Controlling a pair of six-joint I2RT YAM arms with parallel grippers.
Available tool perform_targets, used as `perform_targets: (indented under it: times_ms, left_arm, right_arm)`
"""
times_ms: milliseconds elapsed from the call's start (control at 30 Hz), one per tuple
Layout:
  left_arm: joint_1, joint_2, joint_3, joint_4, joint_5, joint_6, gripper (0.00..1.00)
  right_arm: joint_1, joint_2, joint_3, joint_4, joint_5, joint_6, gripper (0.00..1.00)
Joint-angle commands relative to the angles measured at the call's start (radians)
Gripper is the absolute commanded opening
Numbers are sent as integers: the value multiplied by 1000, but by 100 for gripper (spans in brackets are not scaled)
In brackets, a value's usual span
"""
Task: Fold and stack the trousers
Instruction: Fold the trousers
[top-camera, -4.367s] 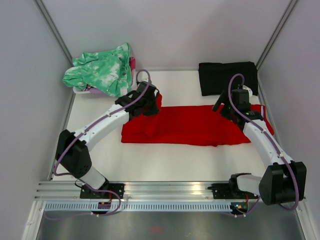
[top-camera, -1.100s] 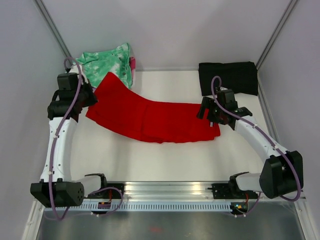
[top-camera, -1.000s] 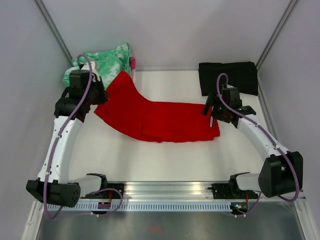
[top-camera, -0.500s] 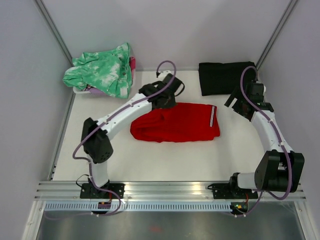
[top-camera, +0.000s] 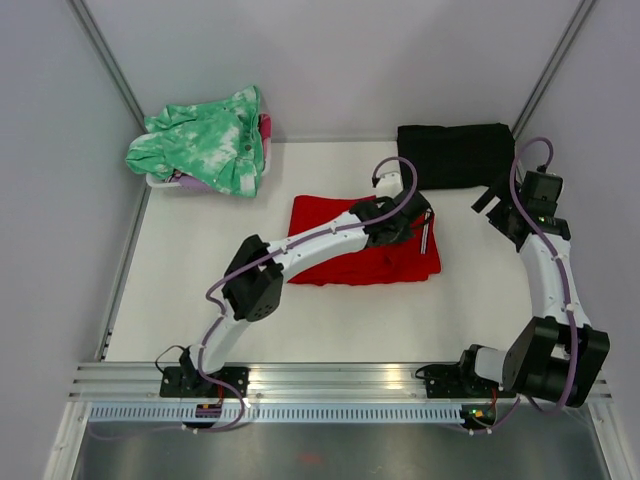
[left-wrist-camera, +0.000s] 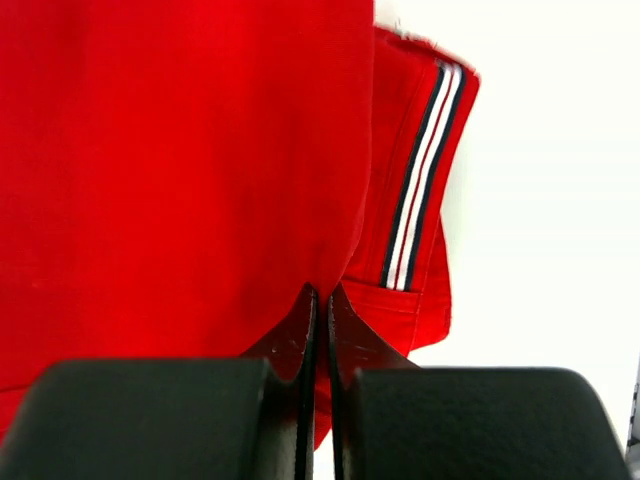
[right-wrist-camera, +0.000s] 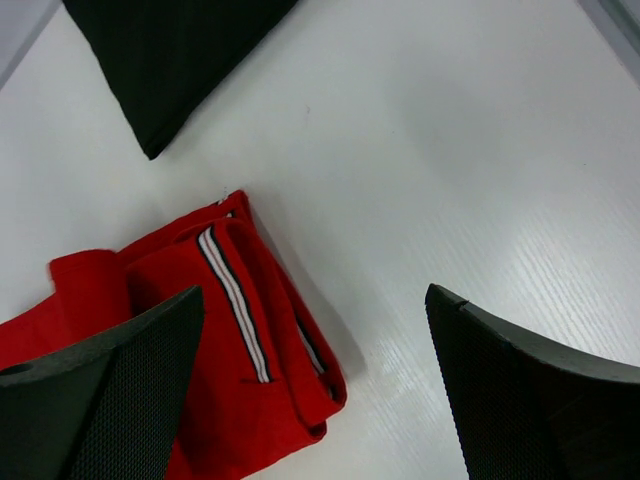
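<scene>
The red trousers (top-camera: 330, 215) lie folded in a compact rectangle in the middle of the table. Their white-striped trim (top-camera: 427, 232) is at the right end. My left gripper (top-camera: 408, 228) reaches across them and is shut on the edge of the top layer near that end. In the left wrist view the fingertips (left-wrist-camera: 308, 300) pinch the red fold, with the trim (left-wrist-camera: 420, 190) just beyond. My right gripper (top-camera: 498, 200) hangs open to the right, clear of the fabric. In the right wrist view the trousers (right-wrist-camera: 215, 400) lie under its left finger and bare table lies between the fingers.
A folded black cloth (top-camera: 455, 155) lies at the back right, close to the right gripper; its corner (right-wrist-camera: 170, 50) shows in the right wrist view. A green-and-white mottled garment (top-camera: 205, 140) is heaped at the back left. Grey walls close in both sides.
The left gripper carried the leg end from the far left across to the right, doubling the trousers over themselves. The right gripper drew back rightward off the waistband, staying open.
</scene>
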Motion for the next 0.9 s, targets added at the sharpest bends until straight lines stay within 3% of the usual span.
perform_targets:
  times_ms: [0, 200, 367, 500, 600, 633, 767, 833, 867]
  left_arm:
    - [-34, 41, 55, 149, -14, -98, 2]
    - [-74, 71, 64, 227, -27, -81, 2]
    - [-77, 93, 65, 286, 29, -96, 2]
    - [-77, 90, 87, 339, 43, 3, 5]
    - [-77, 78, 87, 361, 130, 69, 46]
    - [-77, 70, 88, 321, 152, 82, 63]
    - [-48, -56, -1, 135, 111, 149, 84]
    - [30, -201, -115, 100, 137, 184, 86]
    - [67, -262, -270, 99, 179, 186, 86]
  right_arm:
    - [2, -63, -15, 49, -51, 8, 98]
    - [2, -61, -22, 87, -189, 28, 98]
    - [2, -54, -19, 67, -141, 3, 98]
    - [2, -51, -45, 77, -135, -1, 98]
    - [2, -40, -68, 78, -109, -17, 98]
    - [2, -37, -71, 74, -104, -29, 98]
    - [2, -40, -91, 100, -182, -55, 98]
    - [4, -40, -113, 135, -267, -41, 98]
    - [5, -32, -125, 146, -299, -34, 98]
